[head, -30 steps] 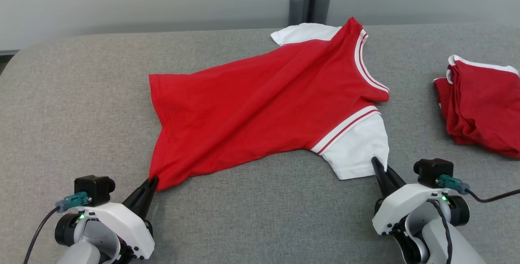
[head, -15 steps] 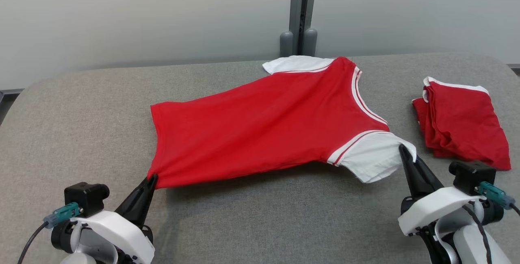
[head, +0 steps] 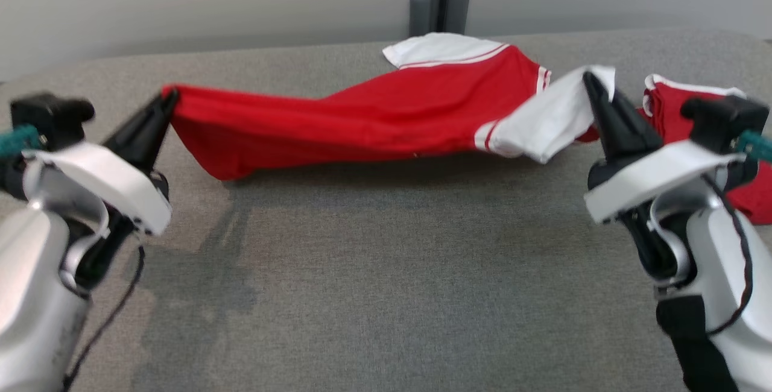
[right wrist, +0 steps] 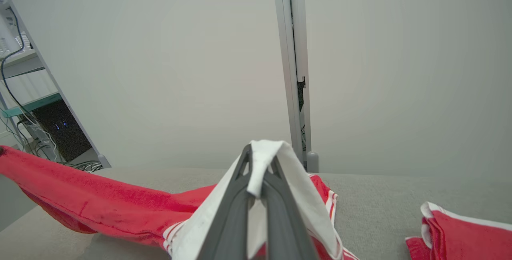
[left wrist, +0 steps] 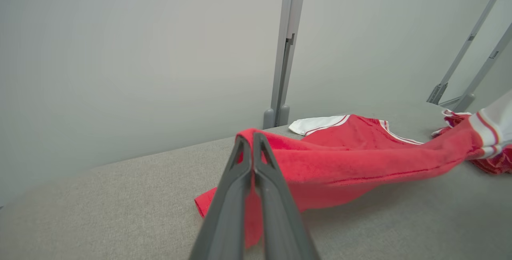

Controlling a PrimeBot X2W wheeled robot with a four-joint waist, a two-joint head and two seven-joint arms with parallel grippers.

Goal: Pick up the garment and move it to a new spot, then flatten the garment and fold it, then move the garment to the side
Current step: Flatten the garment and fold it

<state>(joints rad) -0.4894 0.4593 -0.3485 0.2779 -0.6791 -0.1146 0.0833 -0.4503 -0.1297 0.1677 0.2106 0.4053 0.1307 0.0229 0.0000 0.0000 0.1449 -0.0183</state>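
Head view: the red shirt, flat a second earlier, had been raised along its near edge and hung slung from 9 to 3 o'clock above the grey bench, its far sleeve at 12 o'clock still down.

Left wrist view: the left jaws were pressed together on the hem corner.

Right wrist view: the right jaws pinched the white sleeve. The carry to a new spot appeared to be under way.
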